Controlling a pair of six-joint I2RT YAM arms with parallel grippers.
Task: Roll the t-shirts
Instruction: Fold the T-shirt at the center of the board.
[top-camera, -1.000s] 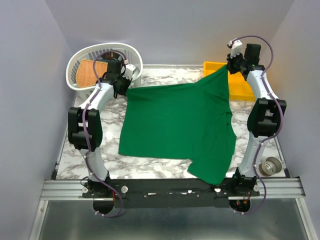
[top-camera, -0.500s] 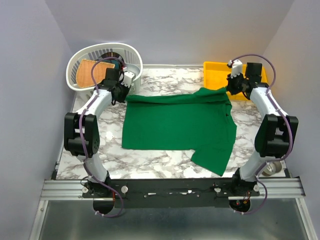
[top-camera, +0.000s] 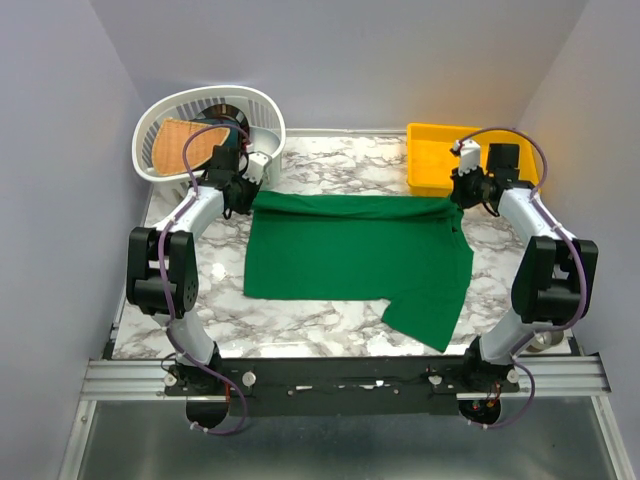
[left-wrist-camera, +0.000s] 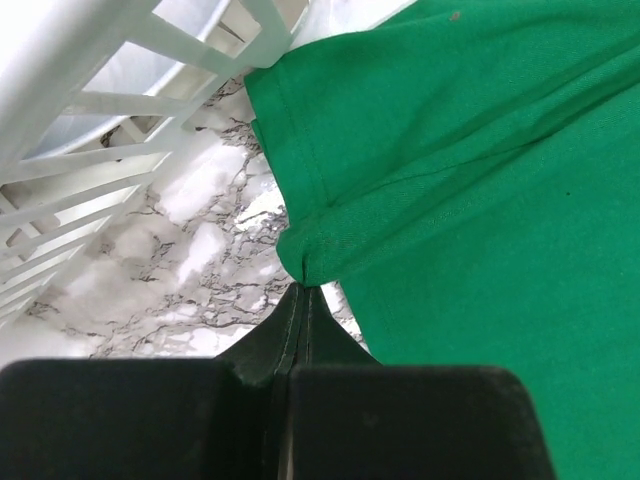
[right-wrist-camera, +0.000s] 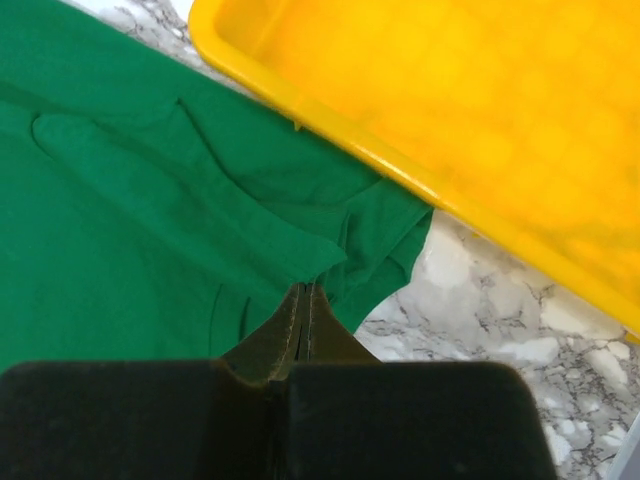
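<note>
A plain green t-shirt (top-camera: 355, 255) lies spread on the marble table, its far edge doubled over in a narrow fold and one sleeve reaching toward the near right. My left gripper (top-camera: 247, 193) is shut on the shirt's far-left corner; in the left wrist view the t-shirt (left-wrist-camera: 480, 190) bunches into the tips of the left gripper (left-wrist-camera: 303, 284). My right gripper (top-camera: 457, 195) is shut on the far-right corner. The right wrist view shows folded layers of the t-shirt (right-wrist-camera: 150, 210) pinched at the right gripper (right-wrist-camera: 306, 284).
A white laundry basket (top-camera: 165, 120) holding an orange cloth stands at the back left, its ribs (left-wrist-camera: 120, 110) close beside my left gripper. A yellow bin (top-camera: 432, 160) sits at the back right, its rim (right-wrist-camera: 400, 170) just beyond the shirt corner.
Both grippers came down and toward me from a raised hold. The shirt, hanging high on the right before, now lies flat with its far edge folded over.
</note>
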